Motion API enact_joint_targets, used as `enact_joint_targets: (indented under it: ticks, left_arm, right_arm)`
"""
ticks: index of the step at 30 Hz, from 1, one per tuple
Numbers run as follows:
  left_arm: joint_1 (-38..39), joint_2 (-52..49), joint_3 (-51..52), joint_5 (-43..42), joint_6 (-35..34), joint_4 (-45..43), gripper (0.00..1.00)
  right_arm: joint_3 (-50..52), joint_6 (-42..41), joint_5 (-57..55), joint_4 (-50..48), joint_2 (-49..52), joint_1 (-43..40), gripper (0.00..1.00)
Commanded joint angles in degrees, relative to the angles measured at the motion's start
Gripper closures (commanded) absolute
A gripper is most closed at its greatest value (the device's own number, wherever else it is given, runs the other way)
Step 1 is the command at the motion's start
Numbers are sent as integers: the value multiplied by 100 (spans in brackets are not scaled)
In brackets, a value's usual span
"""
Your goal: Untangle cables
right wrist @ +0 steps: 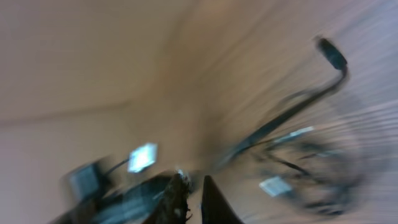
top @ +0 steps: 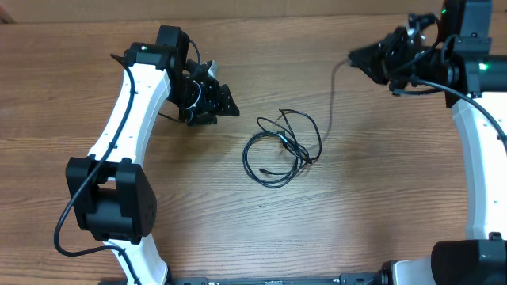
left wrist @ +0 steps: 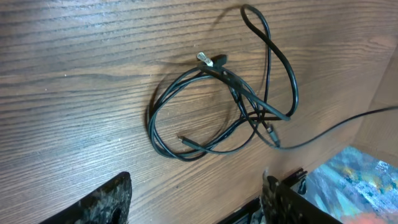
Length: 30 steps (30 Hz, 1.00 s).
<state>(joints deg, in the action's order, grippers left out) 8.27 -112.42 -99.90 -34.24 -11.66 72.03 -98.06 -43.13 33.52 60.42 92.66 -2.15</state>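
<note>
Honestly sketchy: pinching one strand (top: 330, 99) narrow with right pincer (top: 352, 57), left pincer (top: 215, 113) wide and empty. Could drag the whole cables (top: 283, 142) tangle right, cinching knots tighter.

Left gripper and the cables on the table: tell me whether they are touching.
Apart. The left wrist view shows a plain gap between the left gripper and the cables; the overhead view shows the same gap.

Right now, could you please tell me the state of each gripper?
Left gripper: open, holding nothing.
Right gripper: closed on one cable that runs back to the tangle.
</note>
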Motion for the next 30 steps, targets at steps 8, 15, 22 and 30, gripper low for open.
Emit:
enact_joint_targets:
  ticks: [8,15,22,30]
  left_arm:
    - [39,-33,-107,15,-17,-35,32]
    - [39,-33,-107,15,-17,-28,32]
    - [26,-35,-107,136,-170,26,47]
    - [-466,-35,-107,345,-999,37,35]
  right_arm:
    - [-39,1996,-1768,841,111,391,43]
    - [2,3442,-1547,861,595,1578,20]
    - [20,3805,-2726,470,1620,2524,17]
    - [20,4485,-2490,402,2286,2889,16]
